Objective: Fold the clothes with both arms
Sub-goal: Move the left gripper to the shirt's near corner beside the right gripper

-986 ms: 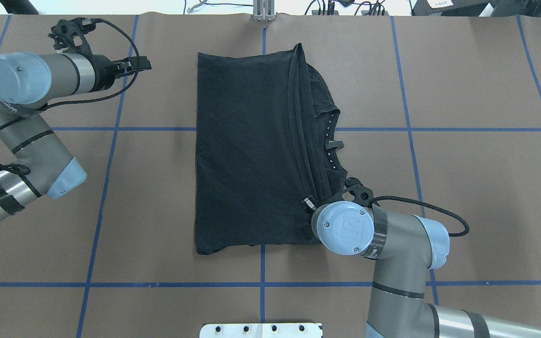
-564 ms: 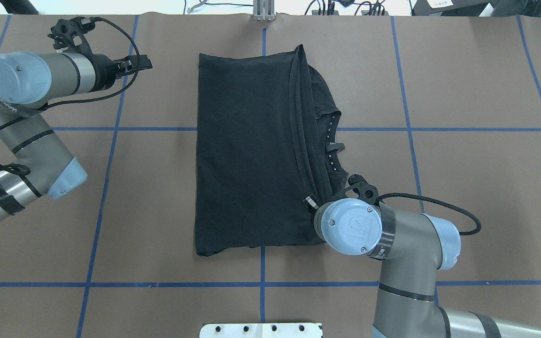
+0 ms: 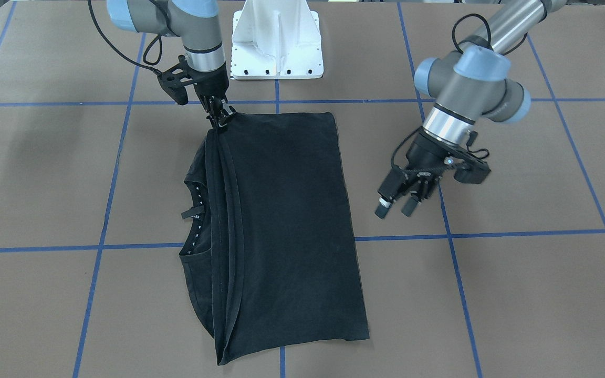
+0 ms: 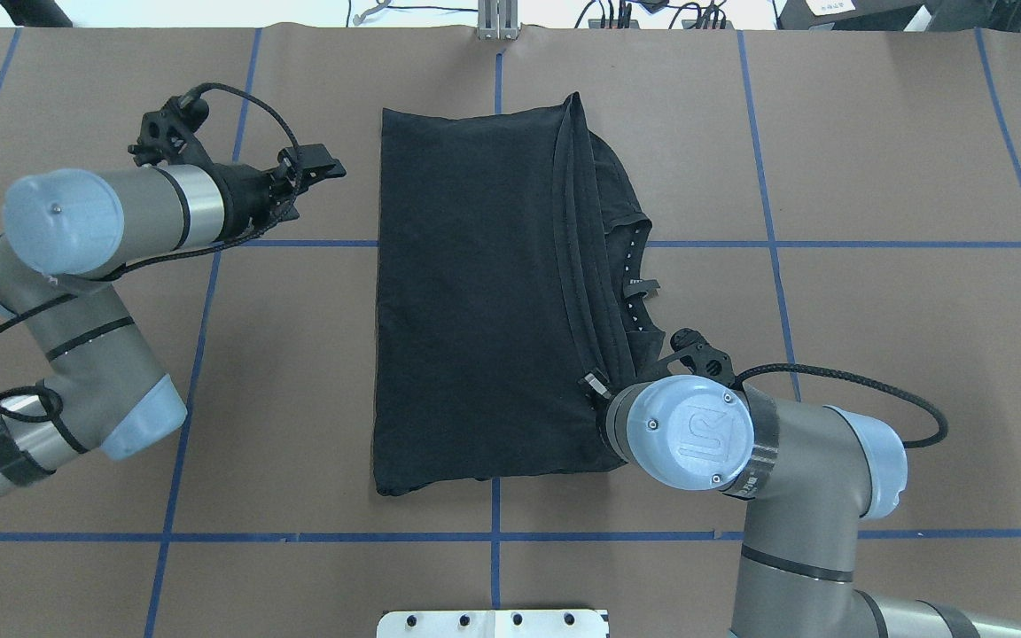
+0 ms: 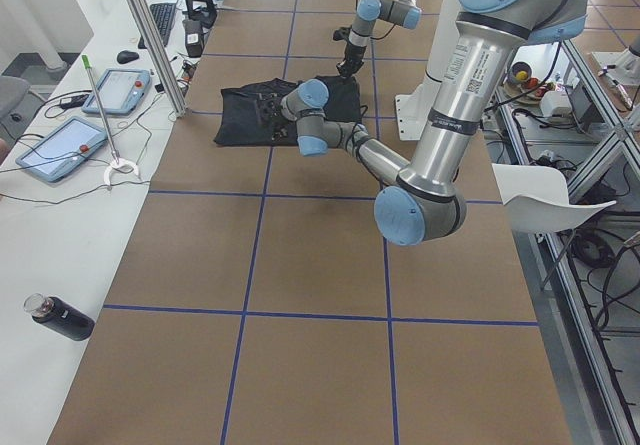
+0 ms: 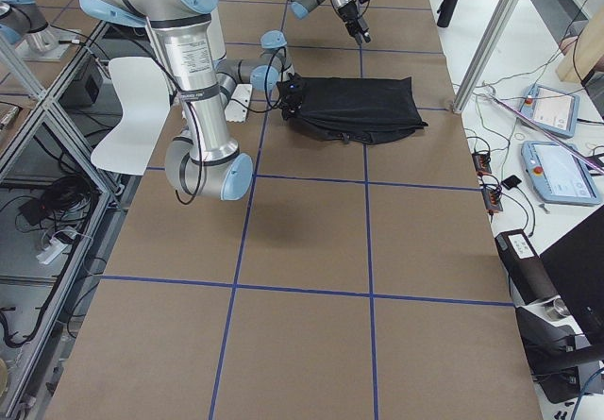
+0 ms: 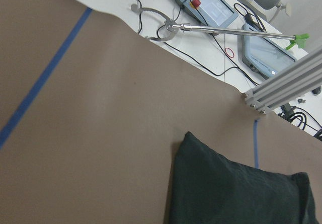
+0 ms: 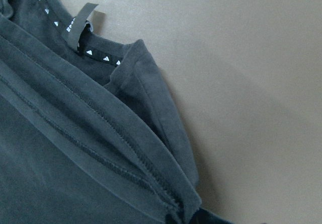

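Cloth: a folded black short-sleeved T-shirt (image 4: 475,292) lies flat on the brown paper desk (image 4: 918,133). The front view shows the right black two-finger end effector (image 3: 221,118) pinching its corner; from above, the wrist hides that. The left black end effector (image 3: 394,210) hangs spread nearby. Blue tape lines (image 4: 830,244) cross the desk; a white side desk (image 5: 60,225) holds grey tablets (image 5: 62,148).

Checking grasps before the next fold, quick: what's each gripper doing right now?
Left gripper: open, holding nothing.
Right gripper: closed on the T-shirt at its folded edge.

Left arm (image 4: 112,217), right arm (image 4: 798,452): silver-grey tubes wearing light-blue joint caps, black bands; black braided cable (image 4: 830,376) looping beside wrist.
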You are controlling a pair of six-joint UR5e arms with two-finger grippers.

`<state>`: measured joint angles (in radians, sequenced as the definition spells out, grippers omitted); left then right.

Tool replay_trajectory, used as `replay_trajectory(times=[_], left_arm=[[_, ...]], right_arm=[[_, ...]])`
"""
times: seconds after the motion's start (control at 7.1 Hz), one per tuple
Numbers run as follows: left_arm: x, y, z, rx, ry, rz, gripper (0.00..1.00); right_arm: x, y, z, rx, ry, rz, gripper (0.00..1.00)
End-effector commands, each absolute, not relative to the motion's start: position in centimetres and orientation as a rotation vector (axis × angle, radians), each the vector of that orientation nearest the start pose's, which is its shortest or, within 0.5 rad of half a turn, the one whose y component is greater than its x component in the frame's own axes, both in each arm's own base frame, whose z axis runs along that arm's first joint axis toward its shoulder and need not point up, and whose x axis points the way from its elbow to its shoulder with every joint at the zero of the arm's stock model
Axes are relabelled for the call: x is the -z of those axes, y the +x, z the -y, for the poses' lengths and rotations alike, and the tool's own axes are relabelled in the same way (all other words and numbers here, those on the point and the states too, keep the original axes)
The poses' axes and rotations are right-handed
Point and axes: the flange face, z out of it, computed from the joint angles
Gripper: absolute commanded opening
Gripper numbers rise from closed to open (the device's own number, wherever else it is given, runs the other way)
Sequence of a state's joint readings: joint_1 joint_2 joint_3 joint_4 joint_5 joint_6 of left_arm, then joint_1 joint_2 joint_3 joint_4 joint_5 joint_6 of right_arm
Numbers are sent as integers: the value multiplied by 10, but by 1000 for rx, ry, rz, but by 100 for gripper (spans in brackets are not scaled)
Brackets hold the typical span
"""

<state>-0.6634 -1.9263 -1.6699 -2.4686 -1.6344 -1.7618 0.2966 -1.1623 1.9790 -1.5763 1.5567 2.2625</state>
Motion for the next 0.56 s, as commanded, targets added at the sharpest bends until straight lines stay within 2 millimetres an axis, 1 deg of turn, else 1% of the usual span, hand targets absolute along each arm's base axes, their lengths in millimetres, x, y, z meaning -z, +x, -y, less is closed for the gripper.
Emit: replay_trajectory(times=[0.0, 0.14, 0.28, 0.42], left_arm=[[-297, 434, 376, 692, 59, -1356, 98], [-299, 445, 332, 686, -42, -1343, 98], [-304, 463, 304, 676, -108, -1327, 98], [-306, 476, 286, 697, -79, -1327, 99]], right_arm=[[-264, -510, 294, -931, -160, 830, 0], [-264, -510, 293, -930, -161, 830, 0], [-265, -510, 293, -930, -160, 828, 0], [-265, -511, 293, -931, -159, 829, 0]])
